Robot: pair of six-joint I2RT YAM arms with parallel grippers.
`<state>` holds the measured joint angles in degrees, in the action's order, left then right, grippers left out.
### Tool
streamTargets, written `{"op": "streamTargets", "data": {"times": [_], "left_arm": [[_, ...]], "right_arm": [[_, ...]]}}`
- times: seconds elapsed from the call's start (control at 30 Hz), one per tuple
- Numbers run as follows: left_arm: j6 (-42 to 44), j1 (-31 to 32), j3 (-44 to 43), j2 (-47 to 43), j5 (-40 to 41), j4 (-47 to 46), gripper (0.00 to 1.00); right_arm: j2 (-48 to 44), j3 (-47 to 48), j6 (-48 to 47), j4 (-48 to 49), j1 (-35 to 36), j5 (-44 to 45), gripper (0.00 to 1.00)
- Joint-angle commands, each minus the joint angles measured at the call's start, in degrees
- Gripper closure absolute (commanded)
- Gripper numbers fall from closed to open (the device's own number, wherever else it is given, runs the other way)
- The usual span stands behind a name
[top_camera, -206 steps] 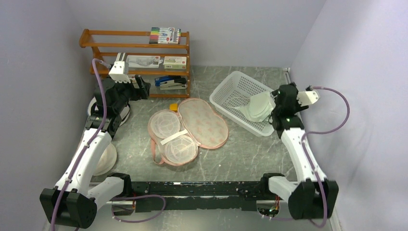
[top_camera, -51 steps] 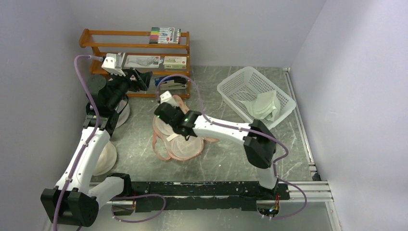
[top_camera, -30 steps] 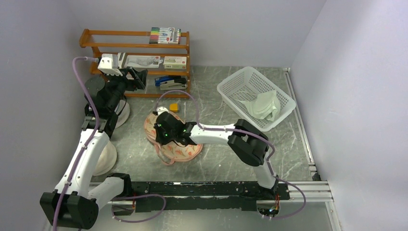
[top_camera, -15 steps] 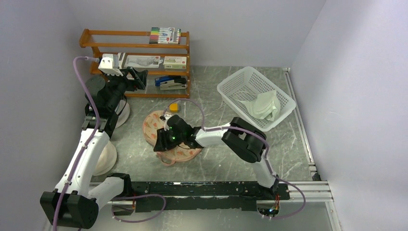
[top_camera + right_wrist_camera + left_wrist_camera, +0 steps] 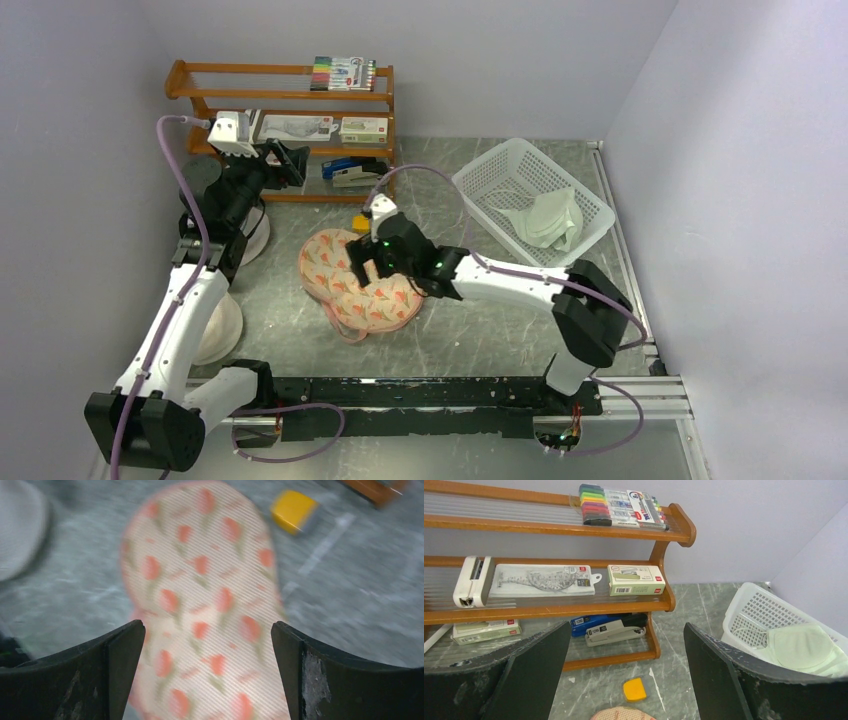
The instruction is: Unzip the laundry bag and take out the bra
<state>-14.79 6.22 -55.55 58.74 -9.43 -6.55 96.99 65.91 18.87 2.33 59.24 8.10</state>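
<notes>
The laundry bag [image 5: 345,285] lies folded shut in the middle of the table, floral side up. In the right wrist view it fills the space under the fingers [image 5: 200,605], blurred. My right gripper [image 5: 368,268] hovers open just above its far right part and holds nothing [image 5: 207,670]. The bra [image 5: 545,220], pale and cupped, lies in the white basket [image 5: 480,180] at the back right. It also shows in the left wrist view [image 5: 804,647]. My left gripper [image 5: 290,165] is open and empty, raised in front of the wooden shelf [image 5: 626,625].
The wooden shelf [image 5: 290,100] at the back left holds markers [image 5: 343,72], boxes and staplers [image 5: 611,627]. A small yellow block [image 5: 360,222] lies just behind the bag. White round domes [image 5: 215,330] sit by the left arm.
The bag, lying open with pale lining up 6.9 s ago, has been folded shut by my right gripper. That gripper has since drawn back to the right and up. The left arm barely moved.
</notes>
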Motion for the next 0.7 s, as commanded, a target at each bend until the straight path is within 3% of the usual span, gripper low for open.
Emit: {"op": "streamTargets", "data": {"times": [0.0, 0.17, 0.37, 0.57, 0.67], "left_arm": [[0.3, 0.3, -1.2, 0.9, -2.9, -1.3, 0.05], [-0.2, 0.4, -1.3, 2.2, -4.5, -1.5, 0.06], [0.2, 1.4, -1.4, 2.9, -4.5, -1.4, 0.06], [3.4, 4.6, -1.7, 2.1, -0.7, 0.3, 0.07], [4.2, 6.4, -0.5, -0.7, 2.3, -0.6, 0.06]], "right_arm": [[-6.1, -6.3, -4.7, -6.9, -6.4, 7.3, 0.00], [-18.5, -12.0, -4.0, -9.5, -18.3, 4.7, 0.00], [-34.7, -14.5, -0.7, -13.8, -29.8, 7.8, 0.00], [-51.7, -12.7, -1.5, -16.9, -33.4, 17.9, 0.00], [-59.8, -12.3, -5.4, -14.8, -33.3, 17.5, 0.00]]}}
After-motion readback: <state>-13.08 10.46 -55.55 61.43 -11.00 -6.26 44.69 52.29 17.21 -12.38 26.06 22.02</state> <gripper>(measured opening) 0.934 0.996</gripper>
